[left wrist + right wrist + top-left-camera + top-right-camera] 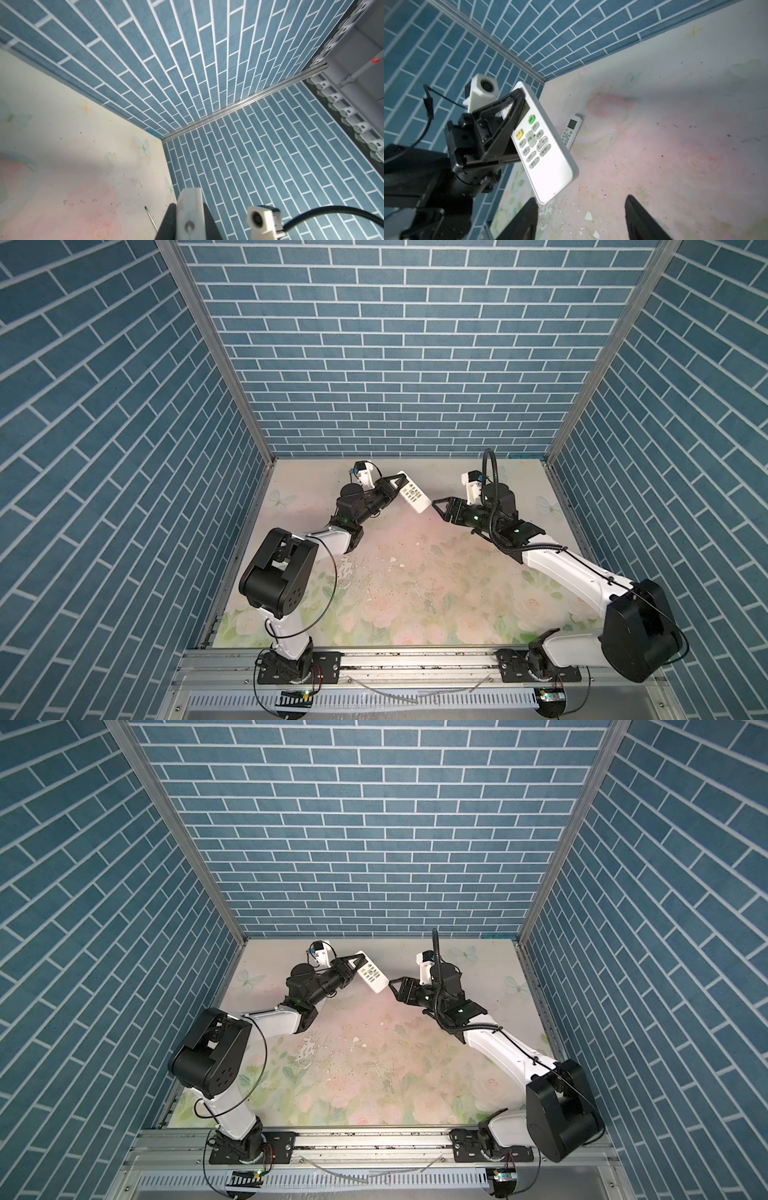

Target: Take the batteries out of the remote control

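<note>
A: What sort of place is this?
B: A lab's robot test cell: two robot arms (328,541) bolted to an aluminium rail (415,668), slotted cable duct (374,697) in front.
A: Not a real room?
B: No — the blue brick walls (395,344) are patterned panels on aluminium posts (218,352), around a flower-print tabletop (415,572).

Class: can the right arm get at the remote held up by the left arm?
Probably yes: the right gripper has open jaws beside the free end of the remote, nothing between.
</note>
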Controlling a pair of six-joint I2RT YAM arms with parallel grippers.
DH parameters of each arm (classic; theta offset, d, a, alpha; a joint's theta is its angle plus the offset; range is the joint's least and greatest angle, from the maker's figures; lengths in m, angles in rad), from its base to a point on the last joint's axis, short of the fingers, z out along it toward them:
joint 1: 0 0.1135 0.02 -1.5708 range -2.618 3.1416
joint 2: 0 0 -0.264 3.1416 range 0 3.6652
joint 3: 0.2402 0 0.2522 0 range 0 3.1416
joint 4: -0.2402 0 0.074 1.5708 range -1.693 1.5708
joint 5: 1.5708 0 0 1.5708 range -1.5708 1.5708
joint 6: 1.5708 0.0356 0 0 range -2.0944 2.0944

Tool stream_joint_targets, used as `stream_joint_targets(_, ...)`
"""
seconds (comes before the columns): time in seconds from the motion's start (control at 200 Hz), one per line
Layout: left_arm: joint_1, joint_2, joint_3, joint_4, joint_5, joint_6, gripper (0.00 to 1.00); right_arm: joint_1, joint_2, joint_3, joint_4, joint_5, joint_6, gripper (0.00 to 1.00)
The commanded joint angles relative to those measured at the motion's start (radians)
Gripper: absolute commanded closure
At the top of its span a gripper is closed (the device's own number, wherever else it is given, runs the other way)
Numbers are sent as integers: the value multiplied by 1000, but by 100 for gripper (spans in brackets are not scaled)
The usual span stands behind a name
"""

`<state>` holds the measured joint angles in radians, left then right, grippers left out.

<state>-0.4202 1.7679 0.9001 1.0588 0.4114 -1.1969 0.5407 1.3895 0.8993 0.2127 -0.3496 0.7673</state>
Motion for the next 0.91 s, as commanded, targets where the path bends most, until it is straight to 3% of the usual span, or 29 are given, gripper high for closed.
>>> stream_joint_targets(0.0, -3, -16, -16, 148, -47, -57, 100, 0, 59, -16, 305, -85, 170, 39)
stream_joint_targets(0.265, -14, -10, -30, 171, -57, -61, 100, 5, 184, 49, 458, -158, 252, 41)
stream_joint_targets(0.545, -41, 24, -12, 196, -71, -62, 100, 37, 232, 90, 499, -171, 263, 43)
stream_joint_targets(0.9, -51, 30, -34, 230, -86, -64, 100, 51, 279, 136, 562, -194, 293, 54)
